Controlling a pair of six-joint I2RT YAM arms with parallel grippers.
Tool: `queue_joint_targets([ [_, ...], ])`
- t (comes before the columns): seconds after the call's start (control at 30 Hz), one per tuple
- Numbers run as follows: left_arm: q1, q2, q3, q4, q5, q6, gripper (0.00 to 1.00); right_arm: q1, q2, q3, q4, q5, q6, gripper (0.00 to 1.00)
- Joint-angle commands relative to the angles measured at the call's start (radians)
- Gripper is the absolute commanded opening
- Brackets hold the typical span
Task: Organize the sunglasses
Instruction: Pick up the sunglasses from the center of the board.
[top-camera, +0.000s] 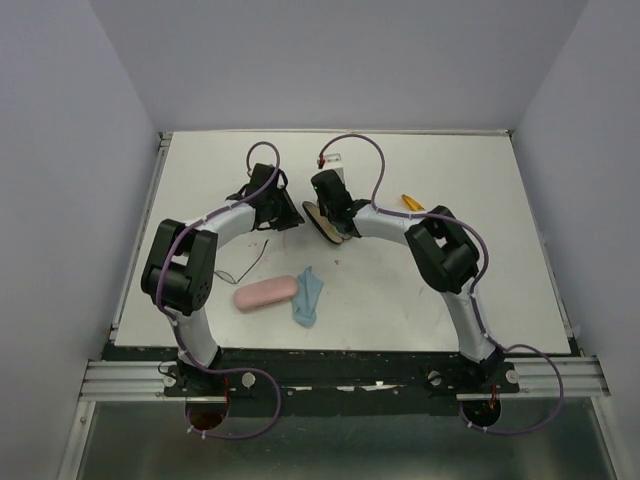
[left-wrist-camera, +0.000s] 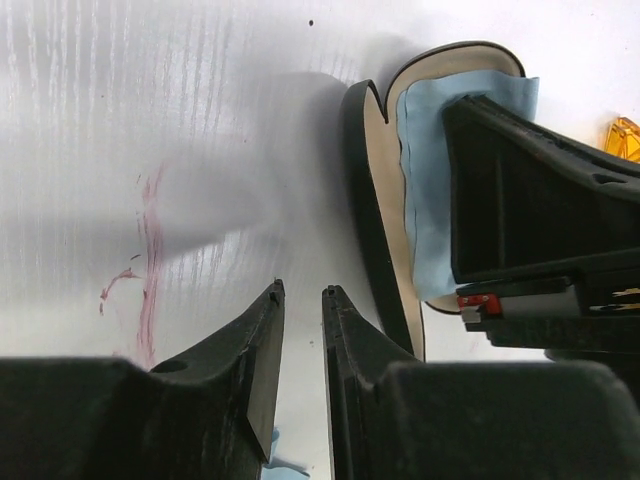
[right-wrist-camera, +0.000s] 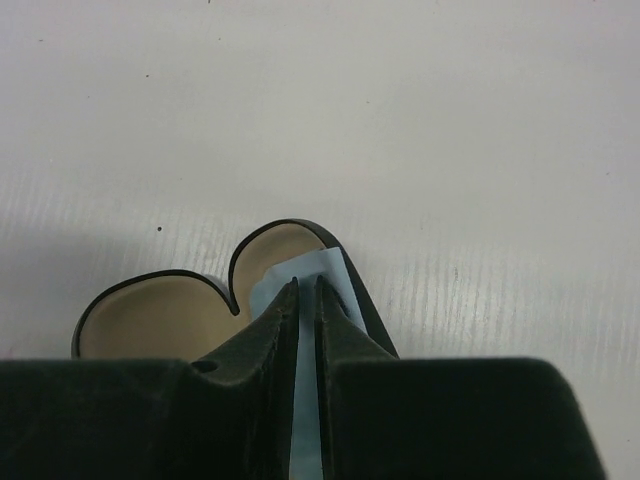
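Pink case (top-camera: 265, 293) and spare cloth (top-camera: 308, 297) lie nearer than the open black case (right-wrist-camera: 150, 315). Right gripper (right-wrist-camera: 308, 284) pinches a blue cloth (left-wrist-camera: 425, 200) inside it; left gripper (left-wrist-camera: 303, 292), narrowly parted and seemingly empty, hovers beside it. Sunglasses (top-camera: 412, 203) lie beyond it to the right, not yet packed.

Bare table (top-camera: 500, 270) right of the sunglasses (top-camera: 412, 203); right arm (top-camera: 440, 252) and open black case (top-camera: 317, 216) close left.

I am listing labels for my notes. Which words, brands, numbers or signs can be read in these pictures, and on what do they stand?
None can be read.
The red marks on the table are scribbles, not letters.
The black case, blue cloth and pink case show no print.
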Motion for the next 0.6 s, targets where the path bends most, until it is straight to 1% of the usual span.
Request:
queue_joint_targets([
  [0.0, -0.002, 0.02, 0.042, 0.018, 0.028, -0.006, 0.31, 0.016, 0.037, 0.036, 0.02, 0.045, -0.012, 0.18],
  [0.27, -0.002, 0.034, 0.054, 0.006, 0.028, 0.0, 0.31, 0.016, 0.052, 0.047, 0.009, 0.036, -0.005, 0.18],
  [0.57, -0.002, 0.014, 0.051, -0.003, 0.012, 0.009, 0.31, 0.016, 0.081, 0.066, -0.003, 0.074, -0.009, 0.18],
])
